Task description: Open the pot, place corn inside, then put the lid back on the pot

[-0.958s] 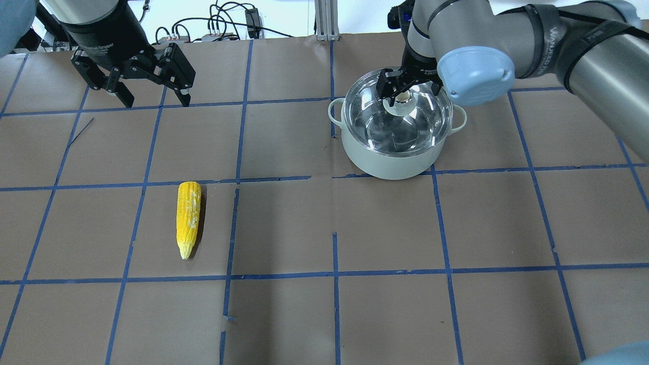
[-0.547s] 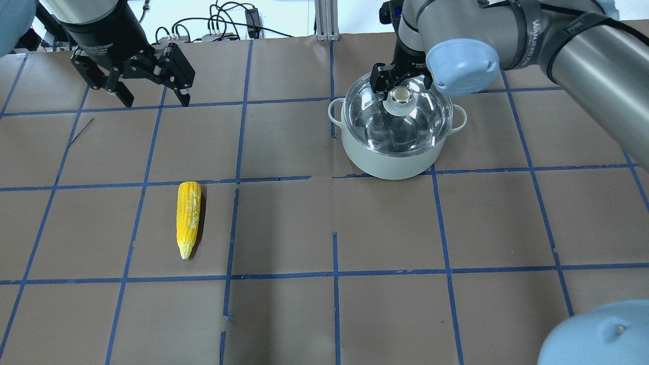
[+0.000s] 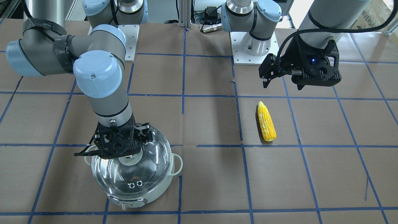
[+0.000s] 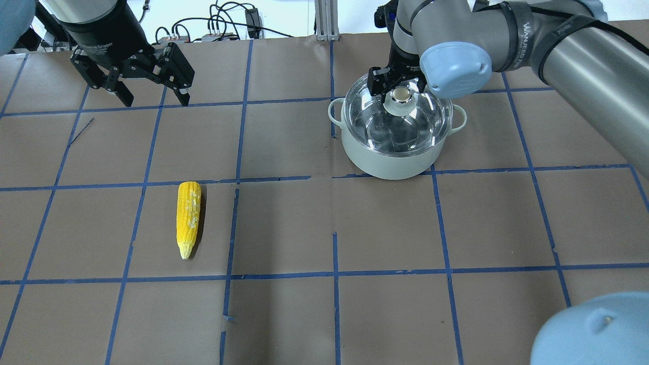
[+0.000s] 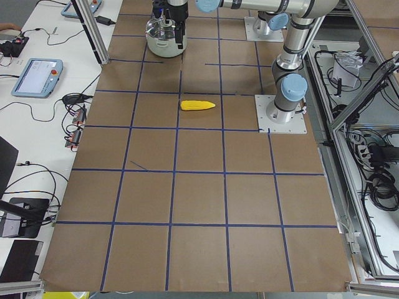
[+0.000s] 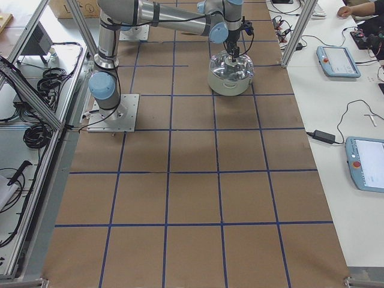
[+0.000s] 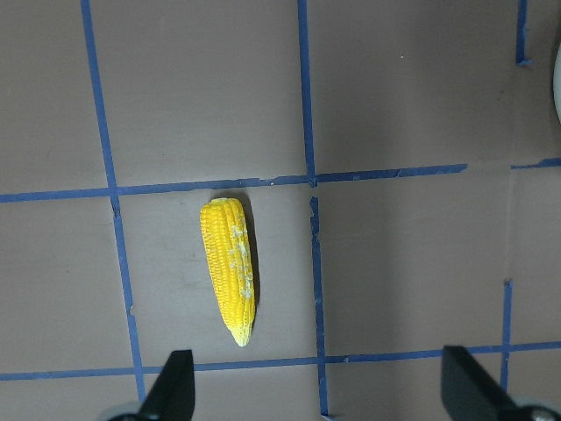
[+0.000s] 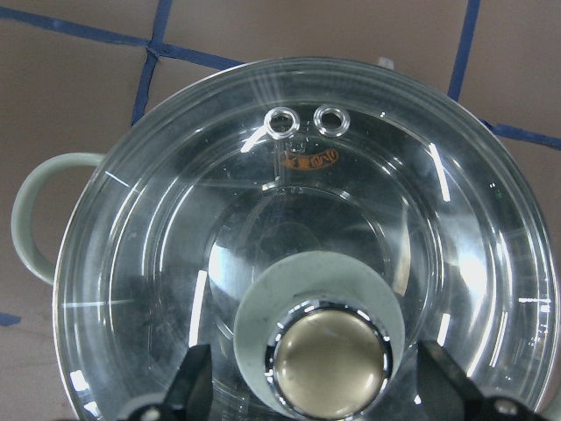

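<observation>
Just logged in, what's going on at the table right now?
The right gripper is poised at the knob of the lid, jaws open on either side, not gripping yet. The lid sits on the pot. The corn lies untouched on the table, well apart from the pot, with the left gripper hovering open nearby.

The pot (image 4: pixel 390 163) is coloured pale mint green, the lid (image 4: pixel 376 124) clear with a beige-topped knob (image 4: pixel 401 93); the corn (image 4: pixel 188 218) is yellow, kernel-rowed; the brown surface (image 4: pixel 284 225) is gridded in blue.
</observation>
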Available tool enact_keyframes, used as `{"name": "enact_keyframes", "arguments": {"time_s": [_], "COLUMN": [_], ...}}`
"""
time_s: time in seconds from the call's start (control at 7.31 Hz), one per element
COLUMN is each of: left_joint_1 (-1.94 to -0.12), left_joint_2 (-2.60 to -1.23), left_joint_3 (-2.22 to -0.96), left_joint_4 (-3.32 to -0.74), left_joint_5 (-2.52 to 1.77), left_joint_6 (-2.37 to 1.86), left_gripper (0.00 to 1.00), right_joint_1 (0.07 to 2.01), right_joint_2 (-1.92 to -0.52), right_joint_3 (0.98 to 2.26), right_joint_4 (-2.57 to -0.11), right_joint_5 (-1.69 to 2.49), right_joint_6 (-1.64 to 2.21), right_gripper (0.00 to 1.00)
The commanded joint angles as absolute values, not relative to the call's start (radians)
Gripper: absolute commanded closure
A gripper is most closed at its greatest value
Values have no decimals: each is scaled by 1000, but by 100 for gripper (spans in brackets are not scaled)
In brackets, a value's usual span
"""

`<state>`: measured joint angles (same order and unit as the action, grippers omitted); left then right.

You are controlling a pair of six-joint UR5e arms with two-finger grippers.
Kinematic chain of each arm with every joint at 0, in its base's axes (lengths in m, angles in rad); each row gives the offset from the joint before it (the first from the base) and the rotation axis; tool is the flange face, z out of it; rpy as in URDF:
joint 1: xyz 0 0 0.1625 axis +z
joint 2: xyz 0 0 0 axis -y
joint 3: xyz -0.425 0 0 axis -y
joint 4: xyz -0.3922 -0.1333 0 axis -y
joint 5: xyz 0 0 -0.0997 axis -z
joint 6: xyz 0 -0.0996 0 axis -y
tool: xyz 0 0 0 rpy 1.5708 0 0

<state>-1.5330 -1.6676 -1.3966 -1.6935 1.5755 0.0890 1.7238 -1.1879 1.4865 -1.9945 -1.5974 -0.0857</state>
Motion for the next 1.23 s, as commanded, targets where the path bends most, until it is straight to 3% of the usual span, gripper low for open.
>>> {"name": "enact_keyframes", "arguments": {"time_s": [0.0, 0.41, 0.82, 1.09], "left_joint_1": [-1532, -1532, -1520, -1491], "left_joint_2": [-1669, -1669, -1658, -1695], "left_joint_3": [-1396, -1396, -1402, -1442], "left_joint_4": [-1694, -1694, -1694, -1681], "left_joint_5": [1575, 1575, 1575, 1577], "left_joint_6": [90, 90, 112, 184], "left_gripper": [0, 0, 0, 0], "right_joint_1": [1726, 1726, 1718, 1689], "right_joint_2": [-1187, -1195, -1265, -1423], "right_joint_3": [1482, 1476, 1396, 1416], "right_joint_4": [-1994, -1976, -1800, -1654], "right_joint_5": [-1600, -1606, -1603, -1601], "right_joint_6": [-89, -89, -103, -123], "right_gripper": [52, 74, 77, 79]}}
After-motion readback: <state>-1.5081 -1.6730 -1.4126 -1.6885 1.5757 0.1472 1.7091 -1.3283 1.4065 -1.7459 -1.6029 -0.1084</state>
